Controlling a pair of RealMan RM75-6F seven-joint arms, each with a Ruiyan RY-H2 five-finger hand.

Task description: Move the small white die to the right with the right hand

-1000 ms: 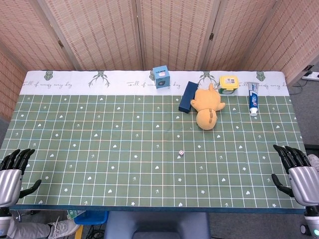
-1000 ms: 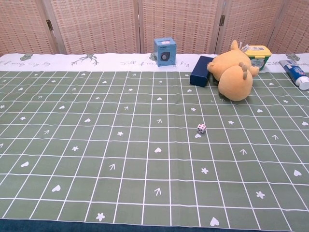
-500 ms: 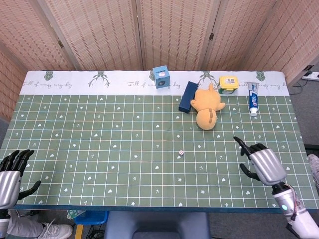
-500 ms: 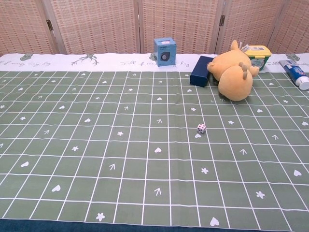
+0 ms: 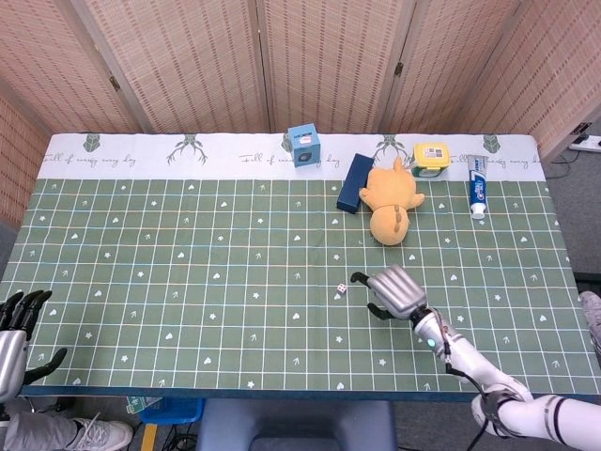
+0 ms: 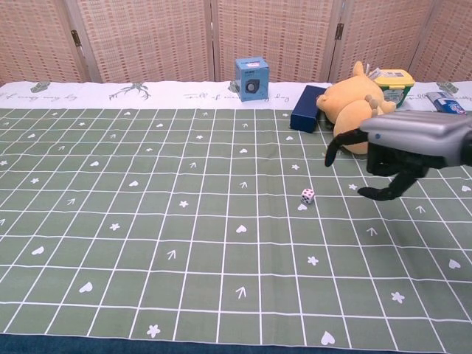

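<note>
The small white die (image 5: 341,288) (image 6: 307,195) lies on the green checked cloth near the table's middle. My right hand (image 5: 392,290) (image 6: 402,151) hovers just to the right of it, palm down, fingers spread and bent downward, holding nothing. A short gap separates its fingertips from the die. My left hand (image 5: 13,331) rests off the table's front left corner, fingers apart and empty; the chest view does not show it.
Along the back stand a blue box (image 5: 303,146), a dark blue box (image 5: 354,181), an orange plush toy (image 5: 391,204), a yellow-lidded container (image 5: 431,156) and a toothpaste tube (image 5: 477,185). The green cloth (image 5: 188,282) stretches bare to the left.
My right hand has swept from the front right corner leftward across the table to just beside the die. The die has not moved. The left hand has drifted slightly left.
</note>
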